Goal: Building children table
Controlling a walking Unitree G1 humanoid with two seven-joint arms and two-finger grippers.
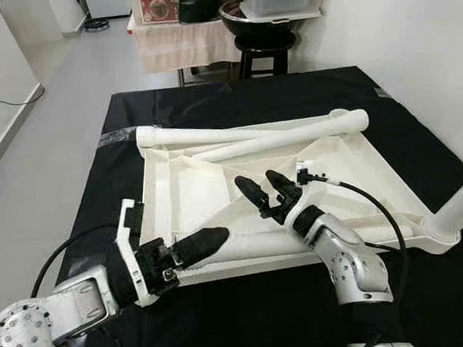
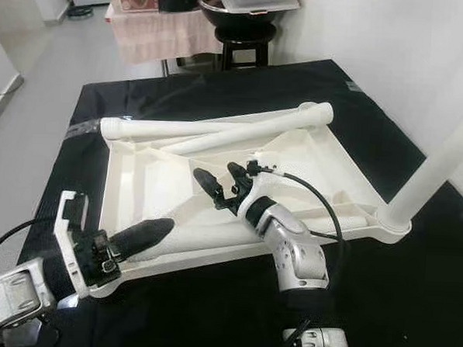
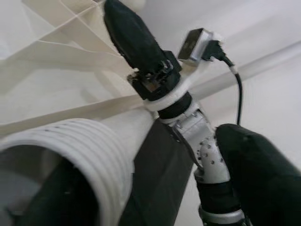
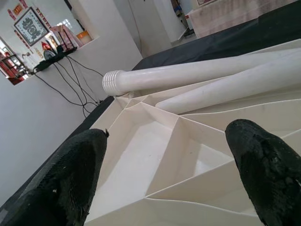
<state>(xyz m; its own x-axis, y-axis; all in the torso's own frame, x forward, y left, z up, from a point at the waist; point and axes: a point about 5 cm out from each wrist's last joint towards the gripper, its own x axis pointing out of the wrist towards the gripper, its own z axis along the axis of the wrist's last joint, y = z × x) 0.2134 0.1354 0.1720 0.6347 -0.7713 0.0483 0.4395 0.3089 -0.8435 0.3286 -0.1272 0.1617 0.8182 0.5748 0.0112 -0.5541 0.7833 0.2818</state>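
The white table top (image 1: 186,188) lies upside down on a black-covered surface, ribs facing up. Two loose white legs (image 1: 253,133) lie across its far side. One leg (image 1: 458,207) stands upright in the right corner socket. Another leg (image 2: 206,236) lies along the near rim, and my left gripper (image 1: 208,242) is open at its end, one finger inside the tube. Its threaded end (image 3: 80,141) fills the near part of the left wrist view. My right gripper (image 1: 265,189) hovers open over the ribbed underside near the middle, with nothing between its fingers (image 4: 63,183).
A black stool (image 1: 262,55) carrying a bowl and a clear box stands behind the surface, beside a cloth-draped table (image 1: 184,39). A white wall runs along the right. Grey floor (image 1: 55,133) lies to the left.
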